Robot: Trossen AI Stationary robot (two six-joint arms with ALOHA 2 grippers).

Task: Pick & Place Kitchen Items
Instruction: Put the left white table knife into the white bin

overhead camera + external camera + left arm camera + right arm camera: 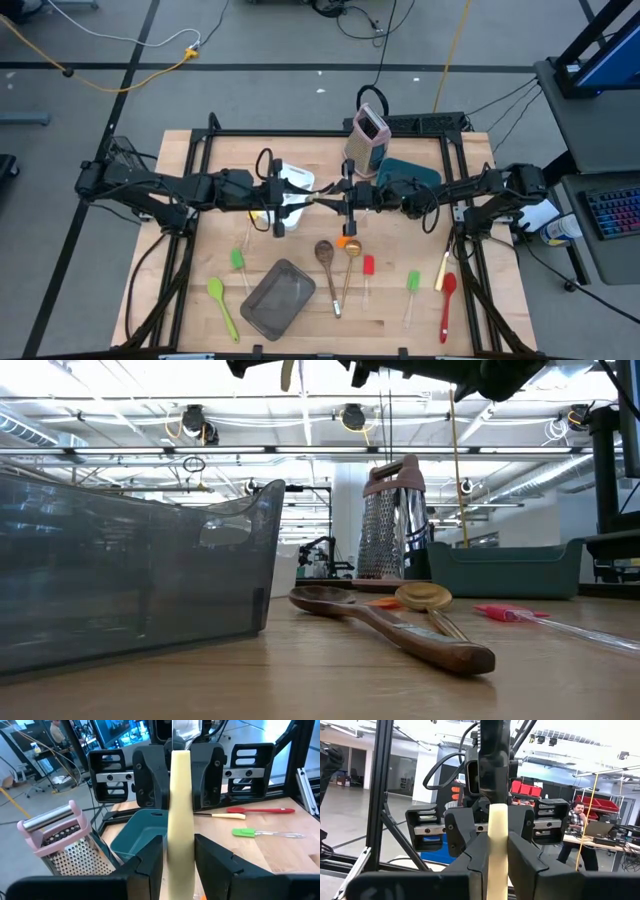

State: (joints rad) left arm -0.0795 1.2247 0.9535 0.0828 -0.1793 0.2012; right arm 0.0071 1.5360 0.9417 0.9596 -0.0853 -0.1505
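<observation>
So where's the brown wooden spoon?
In the high view the brown wooden spoon lies near the table's front middle, between the grey plastic bin and the gold spoon.

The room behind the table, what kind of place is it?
Most likely a robotics lab or industrial workshop. Red storage bins line the far wall, a person sits at a cluttered workbench, and cables run across the bare floor.
</observation>
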